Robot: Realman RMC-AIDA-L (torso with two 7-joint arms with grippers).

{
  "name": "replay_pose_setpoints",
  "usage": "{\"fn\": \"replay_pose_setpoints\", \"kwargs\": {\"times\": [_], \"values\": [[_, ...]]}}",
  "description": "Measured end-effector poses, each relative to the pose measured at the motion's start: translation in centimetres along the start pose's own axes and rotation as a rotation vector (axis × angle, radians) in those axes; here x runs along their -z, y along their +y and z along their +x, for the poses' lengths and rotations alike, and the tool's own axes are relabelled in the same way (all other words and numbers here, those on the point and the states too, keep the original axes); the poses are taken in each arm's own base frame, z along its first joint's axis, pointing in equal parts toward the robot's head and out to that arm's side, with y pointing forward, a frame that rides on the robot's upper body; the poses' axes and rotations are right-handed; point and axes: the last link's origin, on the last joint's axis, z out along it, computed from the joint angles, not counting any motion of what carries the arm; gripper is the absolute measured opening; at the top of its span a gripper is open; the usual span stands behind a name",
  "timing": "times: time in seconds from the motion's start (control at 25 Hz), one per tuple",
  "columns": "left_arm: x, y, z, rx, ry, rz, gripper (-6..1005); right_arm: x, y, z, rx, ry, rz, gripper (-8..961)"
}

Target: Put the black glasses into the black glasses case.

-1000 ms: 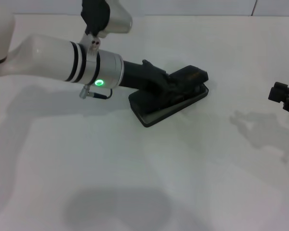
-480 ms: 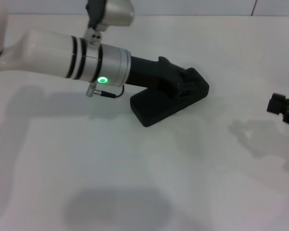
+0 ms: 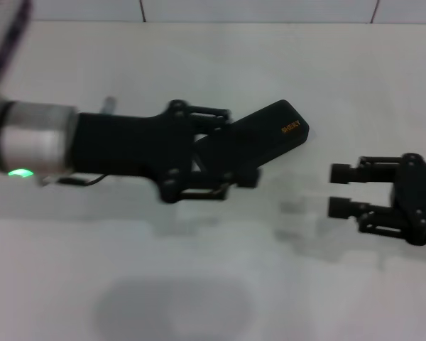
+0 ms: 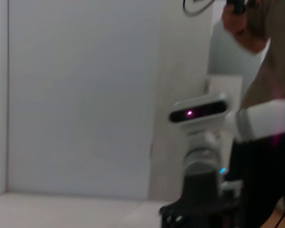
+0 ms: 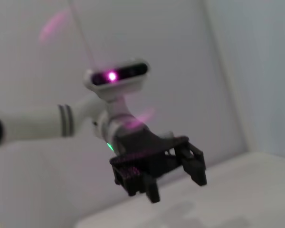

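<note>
Tabletop: the white tabletop fills the head view, with soft grey shadows lying on its near part.
Room: a pale wall runs behind the far edge of the tabletop; the left wrist view looks across at a light wall panel and a camera head with a small lit dot on the right arm's wrist, and the right wrist view shows a plain pale wall behind the other arm.
Left arm: its silver and black forearm reaches in from the left with a green light glowing on it, and it crosses in front of the case's left end, hiding that part.
Black glasses case: the black glasses case lies shut on the tabletop near the middle, set at an angle, its orange lettering facing up on the lid near the right end.
Black glasses: not to be seen anywhere; with the lid down I cannot tell whether they are inside.
Left end effector: the left end effector sits over the left part of the case, its fingers partly open with nothing between them; whether they touch the case I cannot tell.
Right end effector: the right end effector hovers at the right, well apart from the case, its two fingers parted and empty, pointing toward the case.
</note>
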Motion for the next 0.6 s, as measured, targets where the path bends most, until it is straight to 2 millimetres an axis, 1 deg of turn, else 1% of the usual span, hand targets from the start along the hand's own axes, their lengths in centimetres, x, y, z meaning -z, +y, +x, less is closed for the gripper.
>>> {"fn": "replay_pose_setpoints", "kwargs": {"times": [0.12, 0.2, 0.28, 0.4, 0.6], "values": [[2.7, 1.2, 0.1, 0.041, 0.084, -0.019, 476, -1.2, 0.5, -1.3, 0.042, -0.034, -0.070, 448], [4.1, 1.6, -0.2, 0.068, 0.138, 0.012, 558, -1.7, 0.7, -1.9, 0.070, -0.040, -0.104, 531], [5.0, 1.9, -0.7, 0.078, 0.154, 0.043, 584, -2.1, 0.8, -2.4, 0.091, -0.038, -0.124, 611], [5.6, 2.6, -1.6, 0.086, 0.157, 0.066, 624, -2.6, 0.7, -2.9, 0.106, -0.038, -0.143, 732], [5.8, 3.0, -2.3, 0.119, 0.166, 0.075, 624, -3.0, 0.6, -3.3, 0.109, -0.047, -0.158, 841]]}}
